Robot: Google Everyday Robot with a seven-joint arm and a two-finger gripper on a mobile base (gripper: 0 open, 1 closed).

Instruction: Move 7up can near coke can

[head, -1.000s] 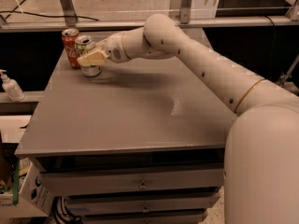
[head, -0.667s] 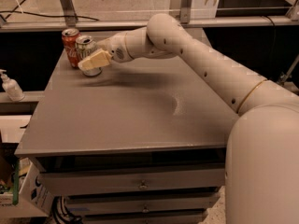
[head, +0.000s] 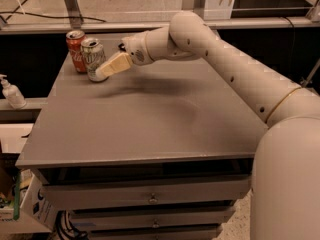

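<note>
Jaws drawn back beside 7up can (head: 93, 58)

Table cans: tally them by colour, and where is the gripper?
Red cans: 1, the coke can
Green-white cans: 1, the 7up can
Total: 2 cans, side by side; the gripper is at the 7up can.

Counts: two cans, one claw, one desk.
One 7up can (head: 92, 56), one coke can (head: 75, 51), both on one desk (head: 150, 129); one claw (head: 104, 72) low beside the 7up can, on one arm (head: 225, 59); one white pump bottle (head: 11, 91) off the desk.
</note>
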